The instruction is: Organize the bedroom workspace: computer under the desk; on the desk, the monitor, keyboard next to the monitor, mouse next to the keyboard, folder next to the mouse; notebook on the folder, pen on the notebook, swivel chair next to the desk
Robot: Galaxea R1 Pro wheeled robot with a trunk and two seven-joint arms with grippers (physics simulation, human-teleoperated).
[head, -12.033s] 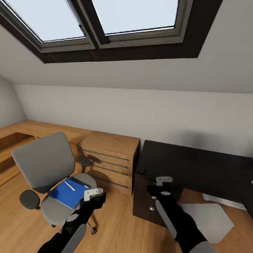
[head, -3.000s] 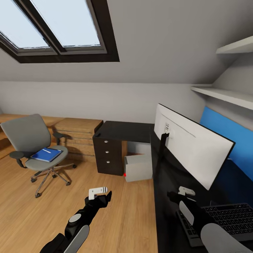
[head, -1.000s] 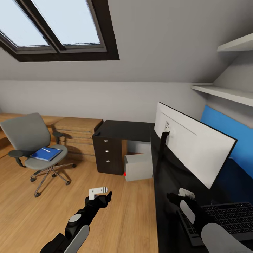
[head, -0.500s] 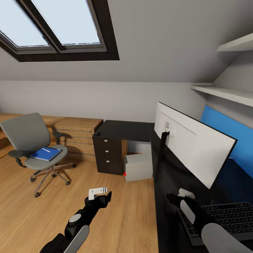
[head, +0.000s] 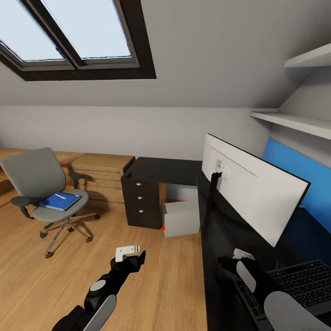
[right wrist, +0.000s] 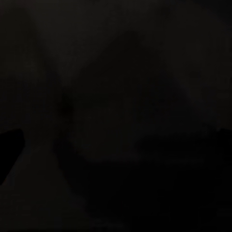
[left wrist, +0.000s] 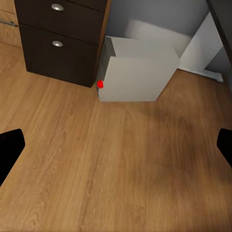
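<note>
A grey swivel chair (head: pixel 34 181) stands on the floor at the left, apart from the black desk (head: pixel 165 170). On its seat lies a blue folder (head: pixel 59 202) with a white pen (head: pixel 59 196) on top. The white-backed monitor (head: pixel 257 197) stands on the desk, and a dark keyboard (head: pixel 305 280) lies in front of it. The grey computer (head: pixel 181 219) (left wrist: pixel 137 72) sits under the desk, showing a red light. My left gripper (head: pixel 134 255) (left wrist: pixel 116 150) hangs open over the floor. My right gripper (head: pixel 230 261) is low over the desk by the keyboard's near end, its fingertips (right wrist: pixel 9 145) spread.
A dark drawer unit (head: pixel 141 202) (left wrist: pixel 58 43) closes the desk's left end beside the computer. Wooden low cabinets (head: pixel 101 177) run along the wall behind the chair. Wall shelves (head: pixel 299 124) hang above the monitor. Bare wood floor (head: pixel 151 285) lies between me and the chair.
The keyboard has turned slightly and slid a little to the right, along with my right forearm. The left arm, chair and camera are still over the last second.
</note>
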